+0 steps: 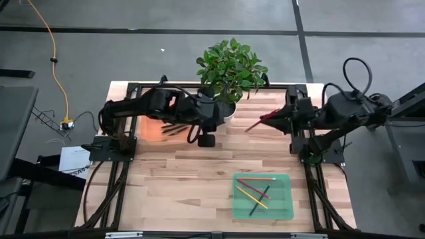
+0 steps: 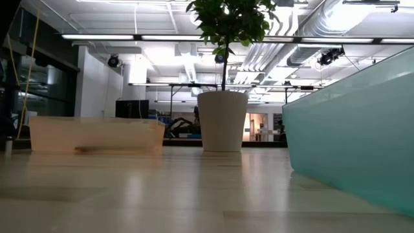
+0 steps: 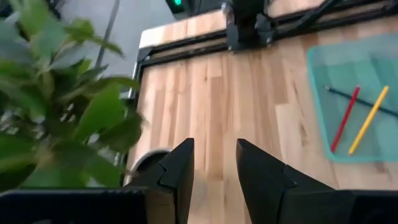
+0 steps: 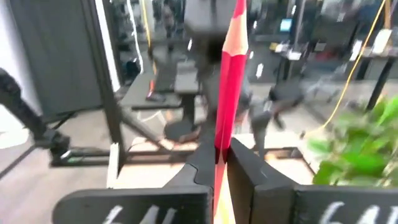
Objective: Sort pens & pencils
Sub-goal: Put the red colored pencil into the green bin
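A: What is the right tool (image 4: pixel 221 163) doing?

B: It is clenching 1 red pencil (image 4: pixel 231 68), the fingers pinching it near its lower part while the sharpened tip is pointing away from the wrist. In the high view that tool (image 1: pixel 273 117) is hanging over the far right part of the table (image 1: pixel 179 179), just beside the potted plant (image 1: pixel 229 66), with the red pencil (image 1: pixel 255 123) sticking out toward the middle.

A: And the left one?

B: The left tool (image 3: pixel 214 165) is standing released, its 2 dark fingers (image 3: pixel 180 168) parted with nothing between them. From above it (image 1: pixel 206 138) is sitting just in front of the white pot (image 1: pixel 226 109), next to the orange tray (image 1: pixel 154 129).

A: How many sticks are lying in each tray?

B: The green tray (image 1: pixel 284 207) near the front right is holding 4 pencils (image 1: pixel 255 191): 1 red, 1 orange, 1 yellow and 1 long dark one, crossing each other. The orange tray is holding a few dark pens (image 1: pixel 174 127), but the left arm is covering part of them, so I cannot tell the count.

A: Anything from table height?

B: Only 2 tray walls and 1 pot (image 2: pixel 222 121) are showing there; neither arm is appearing.
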`<move>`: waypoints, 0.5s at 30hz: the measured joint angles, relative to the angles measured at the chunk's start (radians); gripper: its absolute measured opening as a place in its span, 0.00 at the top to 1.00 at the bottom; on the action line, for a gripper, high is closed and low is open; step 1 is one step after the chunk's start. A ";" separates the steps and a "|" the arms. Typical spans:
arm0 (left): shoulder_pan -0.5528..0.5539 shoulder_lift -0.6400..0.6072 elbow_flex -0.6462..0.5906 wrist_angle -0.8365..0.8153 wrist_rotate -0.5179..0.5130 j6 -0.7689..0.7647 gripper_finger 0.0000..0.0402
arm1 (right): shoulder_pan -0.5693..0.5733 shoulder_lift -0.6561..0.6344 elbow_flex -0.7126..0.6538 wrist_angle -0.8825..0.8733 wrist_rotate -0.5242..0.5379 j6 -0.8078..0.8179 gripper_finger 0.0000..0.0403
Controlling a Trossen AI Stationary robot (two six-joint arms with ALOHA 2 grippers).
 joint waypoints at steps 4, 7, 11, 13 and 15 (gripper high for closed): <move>0.000 -0.037 0.001 -0.068 -0.013 -0.006 0.73 | 0.009 0.012 0.000 -0.075 -0.042 0.100 0.99; 0.000 -0.058 0.001 -0.127 -0.016 -0.030 0.73 | 0.036 0.033 0.000 -0.125 -0.046 0.152 0.99; -0.008 -0.069 0.001 -0.222 -0.005 -0.070 0.73 | 0.069 0.070 0.000 -0.195 -0.058 0.218 0.99; -0.019 -0.069 0.000 -0.266 0.015 -0.079 0.73 | 0.082 0.091 0.000 -0.218 -0.067 0.247 0.99; -0.038 -0.068 0.000 -0.309 0.028 -0.087 0.73 | 0.094 0.111 0.000 -0.260 -0.071 0.278 0.99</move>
